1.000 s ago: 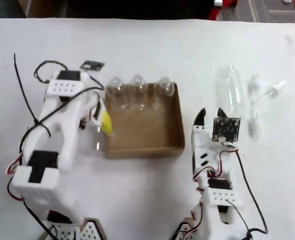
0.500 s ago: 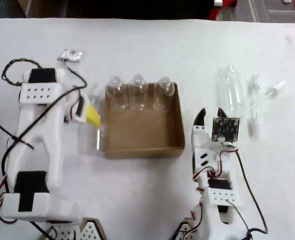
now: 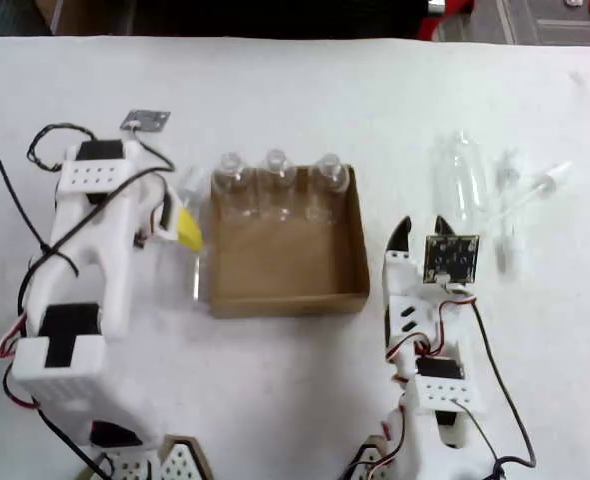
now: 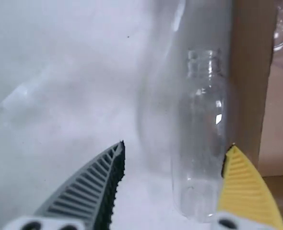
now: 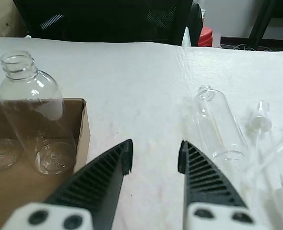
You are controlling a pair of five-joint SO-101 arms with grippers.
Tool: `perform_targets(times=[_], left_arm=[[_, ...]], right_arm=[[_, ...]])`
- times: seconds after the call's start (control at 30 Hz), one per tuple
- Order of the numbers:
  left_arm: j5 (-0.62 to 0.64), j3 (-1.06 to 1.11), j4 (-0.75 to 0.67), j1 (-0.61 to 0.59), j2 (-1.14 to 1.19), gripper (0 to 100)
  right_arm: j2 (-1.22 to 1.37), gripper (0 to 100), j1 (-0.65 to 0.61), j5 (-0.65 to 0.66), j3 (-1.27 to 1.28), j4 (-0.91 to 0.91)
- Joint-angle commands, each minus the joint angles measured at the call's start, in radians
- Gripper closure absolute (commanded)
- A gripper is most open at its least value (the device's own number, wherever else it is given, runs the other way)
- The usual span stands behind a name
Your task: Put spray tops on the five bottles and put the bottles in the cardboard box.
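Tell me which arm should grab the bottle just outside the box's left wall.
Left. The left gripper is open astride that bottle; the right gripper sits beyond the box, by another bottle.

readable text, numbers, signs: none | brown cardboard box (image 3: pixel 360 240): plain walls, nothing to read | clear plastic bottles (image 3: pixel 275 185) standing in it: bare, nothing to read | small dark circuit board (image 3: pixel 452 257) on the right arm's wrist: markings too small to tell
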Motion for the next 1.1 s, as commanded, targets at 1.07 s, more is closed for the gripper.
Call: perform_targets(times=[1.07], left_arm=[[0.044, -0.615, 0.184, 0.025, 0.229, 73]], right_arm=[[0.010, 85.4, -0.010, 0.017, -0.018, 0.002]])
